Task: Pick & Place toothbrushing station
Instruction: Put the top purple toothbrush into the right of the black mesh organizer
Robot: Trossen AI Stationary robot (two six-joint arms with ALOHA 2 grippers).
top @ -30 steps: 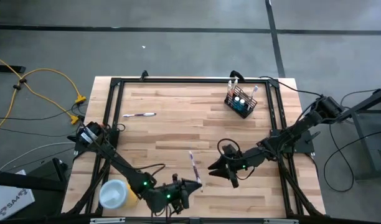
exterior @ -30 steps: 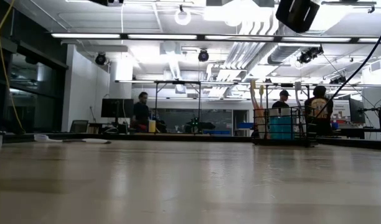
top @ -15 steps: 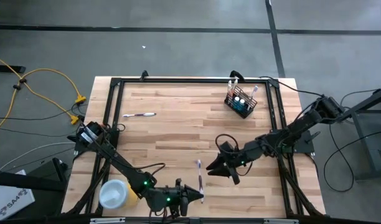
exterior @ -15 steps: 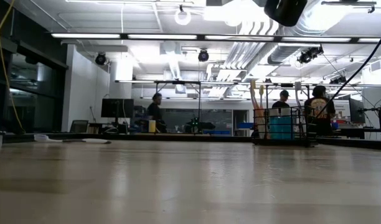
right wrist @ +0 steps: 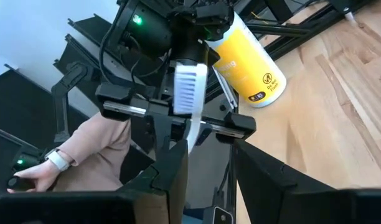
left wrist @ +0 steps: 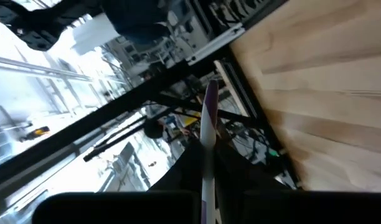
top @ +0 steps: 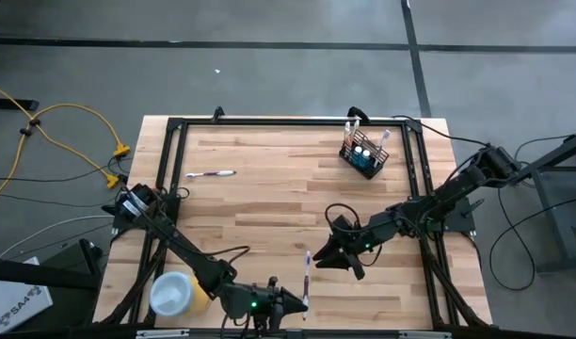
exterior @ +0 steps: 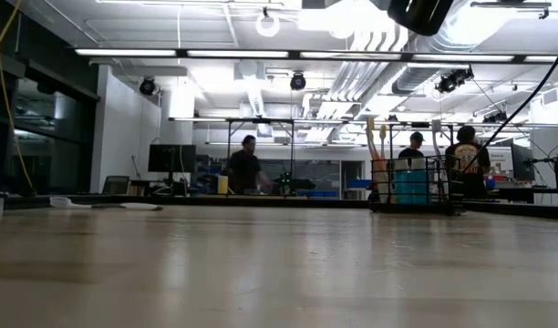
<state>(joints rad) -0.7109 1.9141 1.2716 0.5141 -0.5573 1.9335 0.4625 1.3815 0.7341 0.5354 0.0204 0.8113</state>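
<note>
The left gripper [top: 290, 303], low in the centre of the high view, is clenching the handle of a thin white-and-pink toothbrush [top: 307, 275], which is standing up out of its closed fingers with the white bristle head [right wrist: 188, 87] facing the right wrist camera. In the left wrist view the same brush is rising as a pale stalk [left wrist: 208, 134] from between the dark fingers. Just right of it in the high view, the right gripper [top: 318, 256] is hovering beside the brush with its jaws partly apart; the two dark fingers [right wrist: 165, 168] are framing the brush head in the right wrist view, and I cannot tell whether they are touching it.

At the lower left of the high view a yellow cylinder with a white top [top: 178, 293] is standing on the pale wooden table [top: 260, 207]. A second pale toothbrush [top: 210, 174] is lying flat at the upper left of the table. The small black wire-mesh holder [top: 364, 155], with brushes and two blue tubes in it, is standing at the upper right, well apart from both grippers. In the right wrist view a person's sleeve and hand [right wrist: 28, 177] are showing at the lower left.
</note>
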